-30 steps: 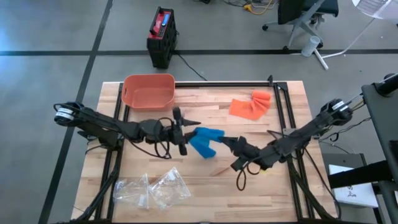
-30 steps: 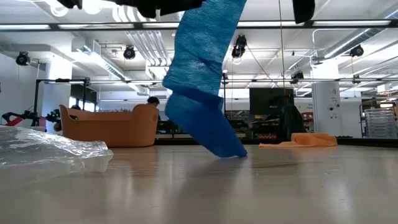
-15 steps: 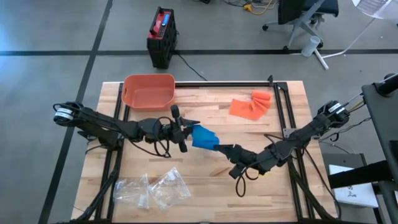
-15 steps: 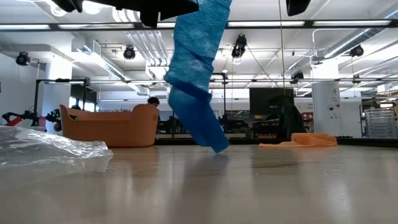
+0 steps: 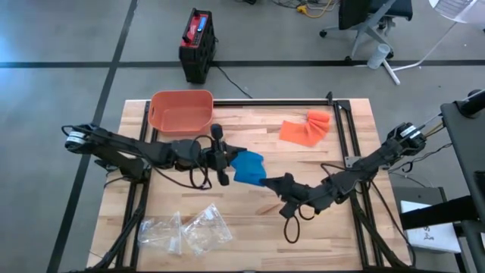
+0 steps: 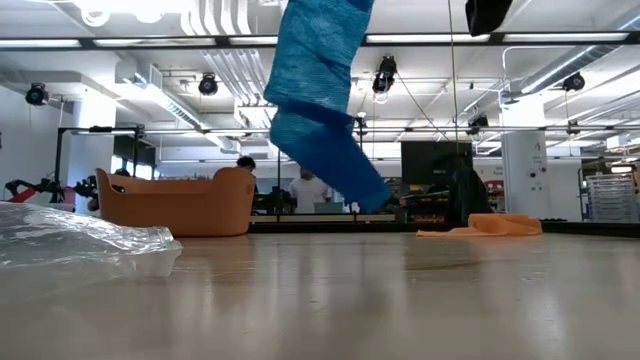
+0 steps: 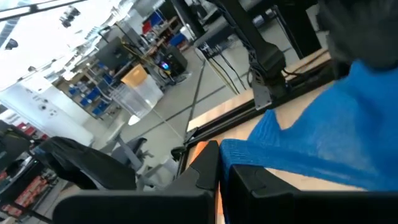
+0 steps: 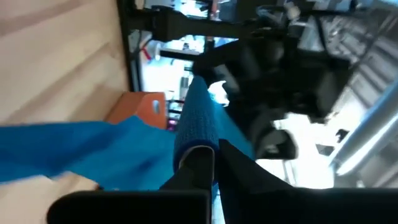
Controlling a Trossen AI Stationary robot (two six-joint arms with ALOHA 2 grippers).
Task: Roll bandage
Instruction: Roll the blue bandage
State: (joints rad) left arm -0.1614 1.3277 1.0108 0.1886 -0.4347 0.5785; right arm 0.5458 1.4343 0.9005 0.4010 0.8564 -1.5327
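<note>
A blue bandage (image 5: 248, 167) hangs in the air over the middle of the table, between my two grippers. In the low view the blue bandage (image 6: 318, 100) drops from the picture's top, and its lower end (image 6: 365, 195) is clear of the tabletop. My left gripper (image 5: 233, 161) is shut on its left side and my right gripper (image 5: 267, 182) on its right, near side. An orange bandage (image 5: 305, 127) lies crumpled at the table's far right. My left gripper pinches an edge of the blue bandage (image 7: 239, 152) between its two fingers, coming in about level from the table's left. The cloth spreads away from the fingers, lifted clear of the table. My right gripper pinches a bunched, rolled-over part of the bandage (image 8: 194, 134) between its two fingers, coming in level from the table's right. The loose cloth hangs slack below the hold.
An orange basket (image 5: 180, 111) stands at the far left of the table. Clear plastic bags (image 5: 186, 231) lie near the front left edge. Black frame rails (image 5: 345, 129) run along the table's sides and far edge.
My left gripper has risen with its side of the bandage. The bandage's lower end, which lay on the table a second ago, has been drawn up and now hangs clear of it.
</note>
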